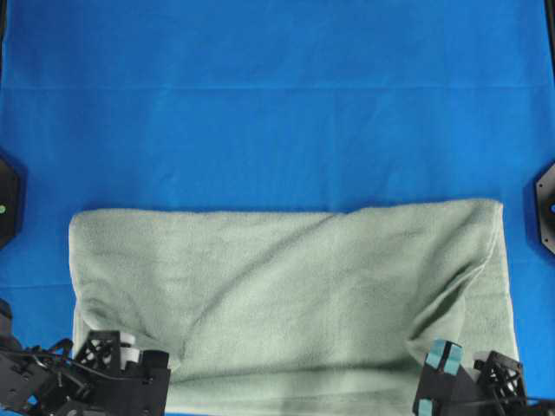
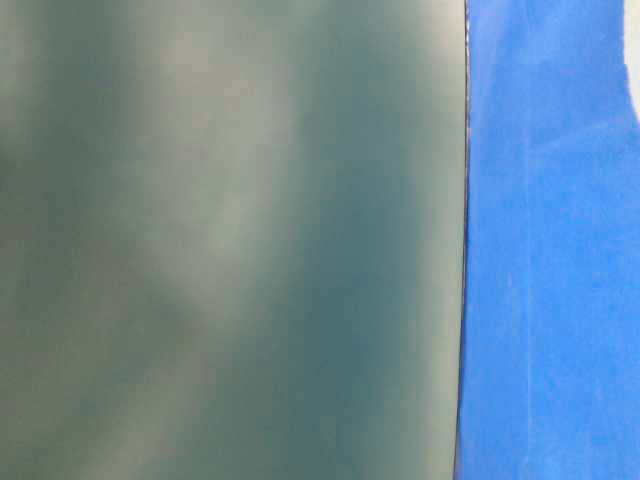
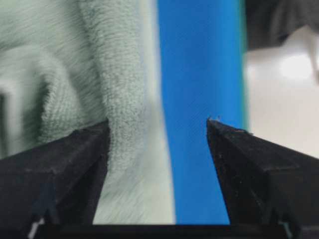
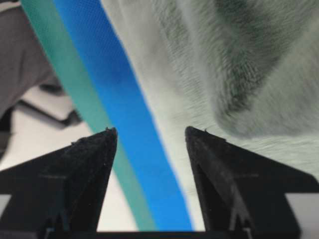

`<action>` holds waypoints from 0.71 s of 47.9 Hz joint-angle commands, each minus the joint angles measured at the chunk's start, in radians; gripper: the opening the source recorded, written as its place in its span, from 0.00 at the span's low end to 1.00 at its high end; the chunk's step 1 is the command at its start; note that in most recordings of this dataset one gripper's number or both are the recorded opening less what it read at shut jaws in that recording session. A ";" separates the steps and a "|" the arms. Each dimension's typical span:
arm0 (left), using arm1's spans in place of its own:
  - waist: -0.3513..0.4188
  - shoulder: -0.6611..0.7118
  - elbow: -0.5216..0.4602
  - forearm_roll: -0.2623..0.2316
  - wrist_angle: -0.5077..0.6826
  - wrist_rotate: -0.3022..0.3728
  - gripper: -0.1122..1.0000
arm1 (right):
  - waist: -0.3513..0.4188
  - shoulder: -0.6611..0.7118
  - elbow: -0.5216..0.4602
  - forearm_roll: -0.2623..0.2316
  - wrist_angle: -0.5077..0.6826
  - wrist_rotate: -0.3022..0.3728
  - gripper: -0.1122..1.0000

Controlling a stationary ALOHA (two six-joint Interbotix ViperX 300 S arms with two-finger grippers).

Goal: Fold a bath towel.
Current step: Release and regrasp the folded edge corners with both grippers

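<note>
The pale sage-green bath towel lies as a wide rectangle on the blue table cover, with creases and its near edge at the table's front. My left gripper is at the towel's near-left corner. In the left wrist view the left gripper is open, with a raised fold of the towel beside its left finger and nothing clamped. My right gripper is at the near-right corner. In the right wrist view the right gripper is open over the towel's edge and a blue strip.
The blue table cover stretches behind the towel. Black arm bases sit at the left edge and the right edge. The table-level view is mostly filled by a blurred grey-green surface, with blue cover at its right.
</note>
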 commanded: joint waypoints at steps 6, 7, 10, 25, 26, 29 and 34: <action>0.058 -0.127 -0.017 0.031 0.100 0.054 0.72 | 0.005 -0.103 -0.041 -0.127 0.213 -0.002 0.65; 0.067 -0.141 -0.018 0.032 0.107 0.067 0.72 | 0.005 -0.114 -0.040 -0.144 0.235 -0.002 0.65; 0.091 -0.183 -0.023 0.035 0.117 0.121 0.71 | -0.002 -0.147 -0.034 -0.192 0.291 -0.002 0.64; 0.302 -0.293 0.020 0.037 0.112 0.414 0.71 | -0.193 -0.308 0.161 -0.310 0.330 -0.015 0.65; 0.322 -0.291 0.026 0.037 0.110 0.425 0.71 | -0.216 -0.319 0.181 -0.310 0.310 -0.018 0.65; 0.377 -0.290 0.051 0.037 0.106 0.453 0.71 | -0.281 -0.354 0.247 -0.316 0.227 -0.037 0.64; 0.463 -0.281 0.101 0.037 0.095 0.477 0.71 | -0.388 -0.416 0.360 -0.319 0.069 -0.098 0.64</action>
